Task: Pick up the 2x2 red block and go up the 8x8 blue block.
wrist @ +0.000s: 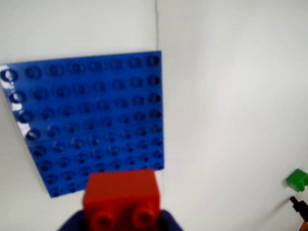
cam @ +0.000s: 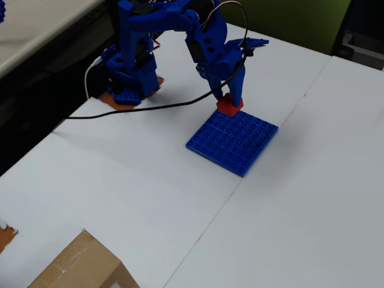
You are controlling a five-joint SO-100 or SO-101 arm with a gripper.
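The red block [cam: 228, 105] was held clamped in the gripper [cam: 231, 99], at the edge of the blue plate [cam: 233, 140] nearest the arm [cam: 180, 36]. In the overhead view the block was seen at the plate's upper corner; whether it touched the plate could not be told. In the wrist view the red block [wrist: 121, 198] filled the lower centre, with two round studs turned toward the camera, and the blue plate [wrist: 91, 120] lay beyond it. The gripper's [wrist: 121, 216] blue body was seen only as dark shapes on either side of the block, cut off by the bottom edge.

The plate lay on a white table [cam: 300, 210], beside a seam between two sheets. A black cable [cam: 138, 111] ran across the table from the left edge toward the gripper, passing near the plate but apart from it. The arm's base [cam: 129, 90] stood at the table's far left, on an orange patch. A cardboard box [cam: 78, 267] was seen at the bottom left, cut off by the frame and well apart from the plate. In the wrist view a small green block [wrist: 297, 179] lay at the right edge, partly cut off, with a dark object [wrist: 299, 208] just below it that could not be identified.

The wrist view was blurred, and the studs were soft in outline. No writing or label could be read in either view.
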